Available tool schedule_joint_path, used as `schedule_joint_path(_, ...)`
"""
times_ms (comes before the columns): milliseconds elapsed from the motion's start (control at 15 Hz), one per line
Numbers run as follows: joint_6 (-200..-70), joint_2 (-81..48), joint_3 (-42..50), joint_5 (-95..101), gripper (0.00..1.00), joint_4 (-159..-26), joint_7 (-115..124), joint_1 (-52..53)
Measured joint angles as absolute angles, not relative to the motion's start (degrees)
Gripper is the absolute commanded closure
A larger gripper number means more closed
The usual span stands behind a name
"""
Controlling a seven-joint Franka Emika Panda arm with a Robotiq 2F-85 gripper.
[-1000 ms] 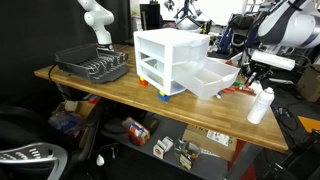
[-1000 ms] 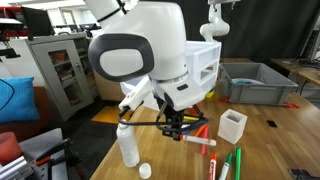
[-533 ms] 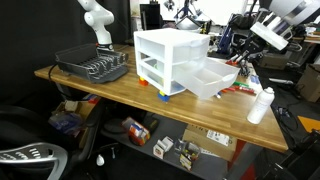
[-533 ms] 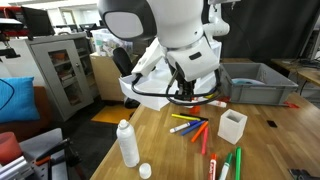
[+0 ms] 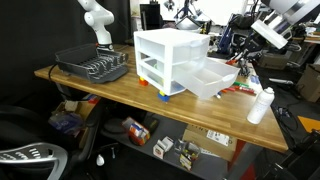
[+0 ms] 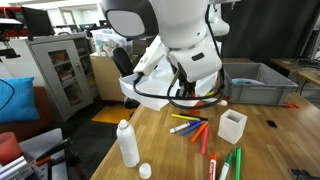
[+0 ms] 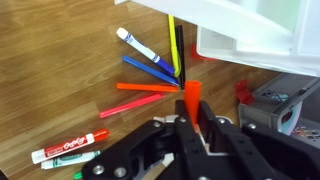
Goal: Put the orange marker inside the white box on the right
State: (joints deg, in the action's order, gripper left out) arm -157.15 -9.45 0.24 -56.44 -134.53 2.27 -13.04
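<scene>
The gripper of the white arm hangs above the wooden table, with the orange marker at its tip. Under it lie loose markers, near 1 small white cup. 1 white bottle stands upright, well apart.

Bulbous, glossy white shells on the arm, large and close in an exterior view; dark grey oval cap set into one rounded joint housing. Another arm small and distant in an exterior view: white segments with darker bands at the joints. Thin black cable in a loose loop beneath the white wrist housing. Matte black gripper in the wrist view, made of angular, blocky links with round pivot pins and slotted openings; two narrow, flat fingers side by side, equally black.
</scene>
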Motion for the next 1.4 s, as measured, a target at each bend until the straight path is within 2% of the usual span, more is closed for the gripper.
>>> schedule_joint_path(467,-155.15,-10.28,0.72,-57.05,0.96,-131.77,2.72,-13.72)
schedule_joint_path(1400,-130.24,-27.26,4.50,-69.09,0.96,-112.03,0.44,-15.79)
